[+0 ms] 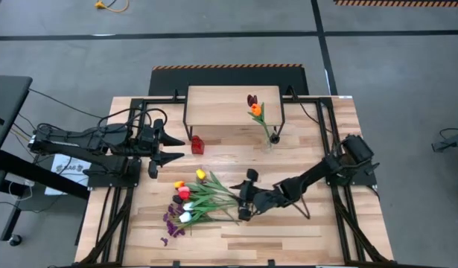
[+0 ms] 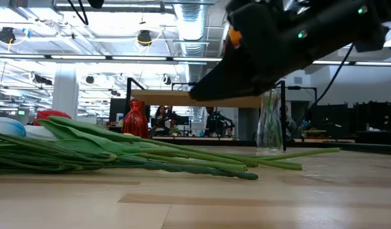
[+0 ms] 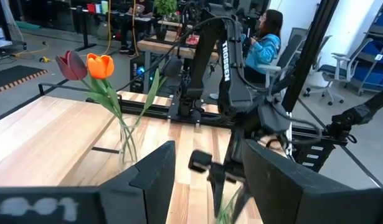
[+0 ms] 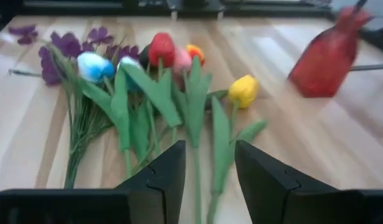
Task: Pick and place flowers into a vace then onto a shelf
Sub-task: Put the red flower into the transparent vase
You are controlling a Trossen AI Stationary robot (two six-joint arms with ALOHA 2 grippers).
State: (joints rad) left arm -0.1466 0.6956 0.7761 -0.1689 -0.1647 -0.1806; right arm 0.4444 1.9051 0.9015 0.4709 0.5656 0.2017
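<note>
Our right gripper [image 1: 244,201] hangs open over the stem ends of the flowers [image 1: 193,201], one green stem lying between its fingers [image 4: 169,177]. The bunch lies flat on the table [image 1: 288,238], blooms away from us. Beyond it stands a red vase [image 1: 196,144]. A clear vase [image 1: 272,140] with two tulips stands by the shelf [image 1: 221,100]. Our left gripper [image 1: 167,147] waits open near the red vase.

Both arms were matte black and jointed, with black cables trailing from their bases. White "TROSSEN" lettering ran down the right arm's link. Each gripper [image 4: 207,171] had two broad, dark, angular fingers.
</note>
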